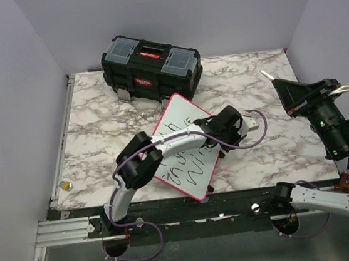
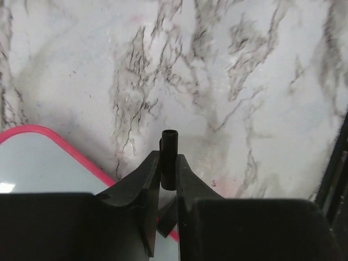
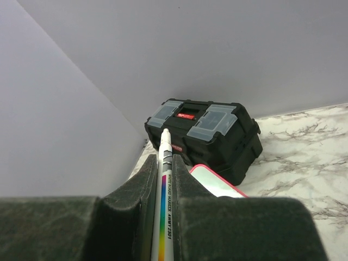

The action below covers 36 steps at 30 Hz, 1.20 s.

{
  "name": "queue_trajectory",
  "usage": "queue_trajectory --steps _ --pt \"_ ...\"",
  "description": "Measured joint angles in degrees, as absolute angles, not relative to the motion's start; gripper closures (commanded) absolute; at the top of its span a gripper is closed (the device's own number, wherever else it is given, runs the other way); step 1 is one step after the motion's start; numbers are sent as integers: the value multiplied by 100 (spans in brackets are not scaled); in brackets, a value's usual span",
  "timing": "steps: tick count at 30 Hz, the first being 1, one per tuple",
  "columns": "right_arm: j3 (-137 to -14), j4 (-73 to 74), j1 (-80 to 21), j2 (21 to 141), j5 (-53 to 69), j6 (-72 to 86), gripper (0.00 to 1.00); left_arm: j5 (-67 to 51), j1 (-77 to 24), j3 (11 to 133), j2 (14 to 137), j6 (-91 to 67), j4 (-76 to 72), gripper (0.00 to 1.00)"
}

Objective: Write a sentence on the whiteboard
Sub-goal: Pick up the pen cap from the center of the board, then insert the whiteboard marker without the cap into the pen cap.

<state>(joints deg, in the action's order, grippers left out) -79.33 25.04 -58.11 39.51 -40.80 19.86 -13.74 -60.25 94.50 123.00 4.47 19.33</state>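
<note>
The whiteboard lies tilted in the middle of the marble table, red-rimmed. Black handwritten lettering runs across it, partly hidden by my left arm. My left gripper hovers at the board's right edge, shut on a small black marker cap. The left wrist view shows a board corner at lower left. My right gripper is raised over the table's right side, shut on a white whiteboard marker, tip pointing toward the far left. A board corner also shows in the right wrist view.
A black toolbox with a red latch stands at the back, just behind the board; it also shows in the right wrist view. A small yellow and silver object lies at the table's left edge. Grey walls enclose the table.
</note>
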Motion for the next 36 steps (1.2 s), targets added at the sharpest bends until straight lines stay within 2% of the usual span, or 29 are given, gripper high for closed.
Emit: queue_trajectory --steps 11,20,36 --pt "-7933 2617 -5811 3723 -4132 2084 99 -1706 -6139 9113 10781 554 1481 100" --pt "-7931 2764 -5811 3723 -4025 2268 99 -1767 -6064 8519 9786 819 1938 100" --pt "-7778 3369 -5811 4117 -2464 2617 99 -1367 -5618 7039 7109 1072 2475 100"
